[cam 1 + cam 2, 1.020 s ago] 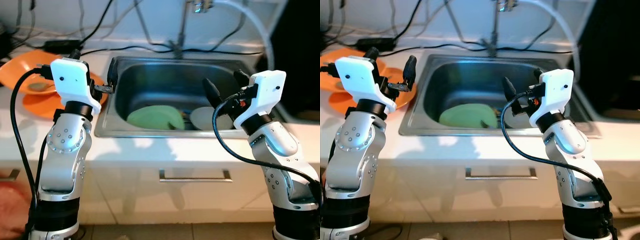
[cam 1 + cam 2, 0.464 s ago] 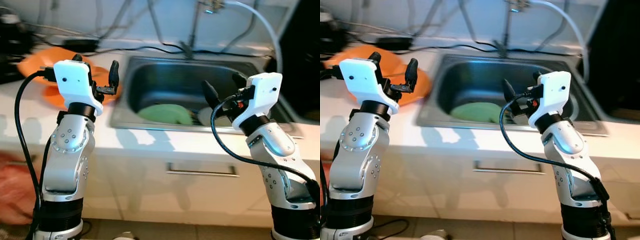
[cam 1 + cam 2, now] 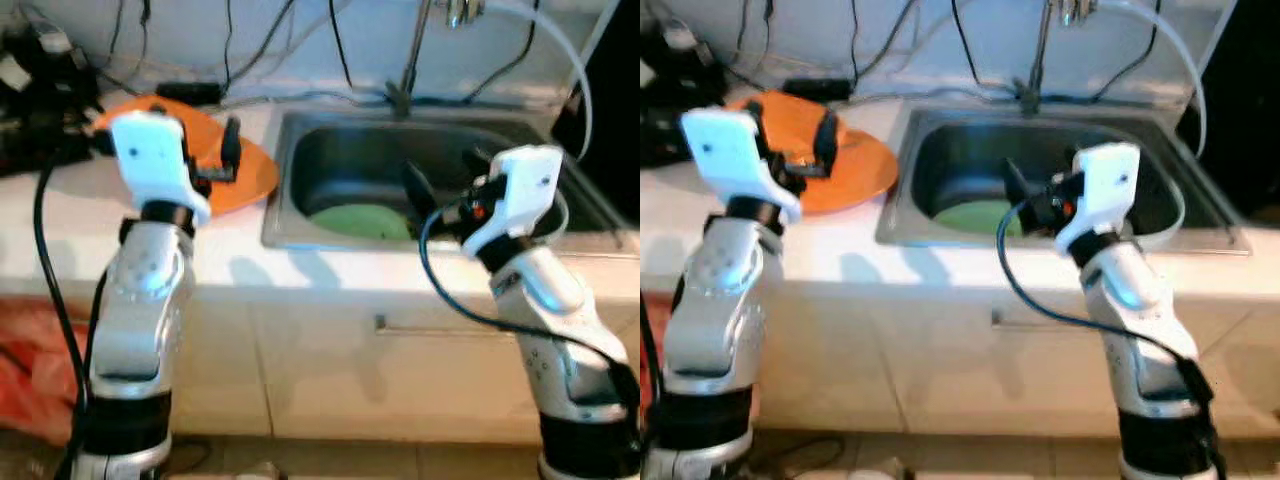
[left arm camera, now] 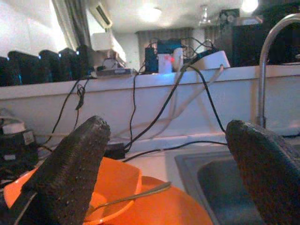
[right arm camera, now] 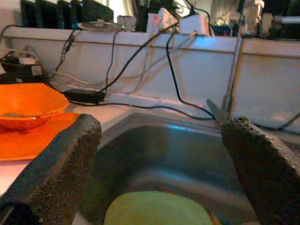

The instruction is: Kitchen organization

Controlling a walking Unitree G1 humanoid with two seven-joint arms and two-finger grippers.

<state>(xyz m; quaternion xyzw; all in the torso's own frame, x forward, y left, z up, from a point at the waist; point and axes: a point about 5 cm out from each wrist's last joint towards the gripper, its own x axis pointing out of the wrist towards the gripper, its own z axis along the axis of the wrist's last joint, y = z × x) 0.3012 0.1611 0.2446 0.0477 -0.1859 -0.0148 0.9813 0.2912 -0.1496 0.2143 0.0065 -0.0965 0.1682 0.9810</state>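
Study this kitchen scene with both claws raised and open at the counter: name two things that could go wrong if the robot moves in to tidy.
1. The left claw hovers over the orange plate holding an orange bowl with a spoon; a careless nudge might tip the spoon out.
2. Black cables trail along the counter behind the sink; the right claw, reaching for the green plate, could snag one.
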